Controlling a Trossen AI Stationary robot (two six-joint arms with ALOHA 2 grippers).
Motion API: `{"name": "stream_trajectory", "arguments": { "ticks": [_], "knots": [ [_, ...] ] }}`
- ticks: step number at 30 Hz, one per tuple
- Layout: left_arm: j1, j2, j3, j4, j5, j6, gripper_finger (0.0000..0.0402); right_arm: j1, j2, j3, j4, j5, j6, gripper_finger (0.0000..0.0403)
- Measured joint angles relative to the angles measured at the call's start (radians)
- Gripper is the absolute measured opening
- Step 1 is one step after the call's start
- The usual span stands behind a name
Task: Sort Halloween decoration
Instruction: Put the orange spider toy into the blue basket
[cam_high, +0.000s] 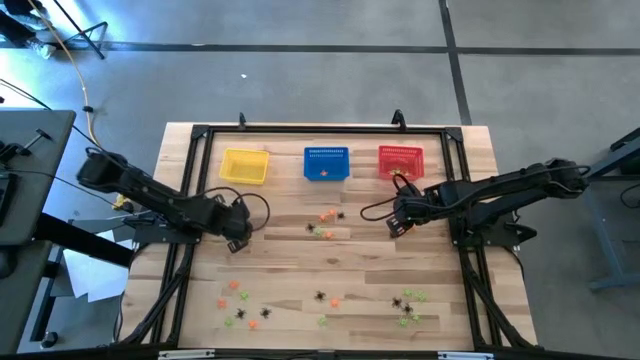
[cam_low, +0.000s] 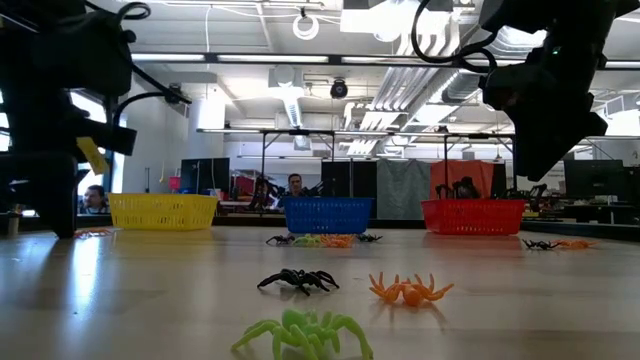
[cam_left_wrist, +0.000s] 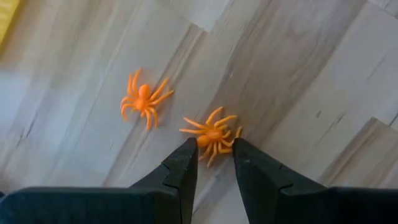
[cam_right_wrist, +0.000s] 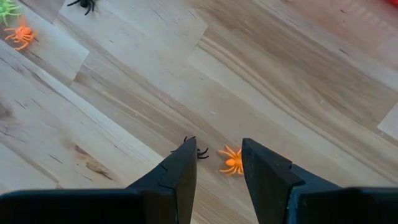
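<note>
Tiny orange spider (cam_left_wrist: 211, 135) lies on the counter (cam_left_wrist: 298, 93) between the left gripper's (cam_left_wrist: 214, 163) parted fingers; right gripper (cam_right_wrist: 219, 163) hangs apart over another orange spider (cam_right_wrist: 232, 160).

Tiny orange spiders (cam_left_wrist: 212, 136), black spiders (cam_low: 297, 281) and light green spiders (cam_low: 303, 333), scattered flat in loose clusters across the wooden table
</note>
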Motion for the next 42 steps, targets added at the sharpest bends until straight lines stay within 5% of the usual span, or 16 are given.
{"name": "stream_trajectory", "arguments": {
  "ticks": [7, 14, 25, 35, 42],
  "knots": [
    [0.0, 0.058, 0.006, 0.01, -0.006, -0.01, 0.0089, 0.0, 0.0, 0.0, 0.001, 0.0, 0.0, 0.0123],
    [-0.002, 0.039, 0.018, 0.013, 0.024, -0.039, 0.0007, 0.0, 0.0, 0.0, 0.001, 0.005, -0.008, 0.0123],
    [-0.003, 0.039, 0.125, 0.009, 0.059, 0.017, 0.0, 0.0, 0.0, 0.0, 0.0, 0.027, -0.027, 0.0123],
    [-0.003, 0.036, 0.286, 0.011, -0.014, 0.181, 0.0, 0.0, 0.0, 0.0, 0.0, 0.056, -0.027, 0.0123],
    [-0.01, 0.036, 0.256, -0.028, 0.071, 0.163, 0.0001, 0.0, 0.0, 0.0, 0.0, 0.053, -0.052, 0.0123]
  ]
}}
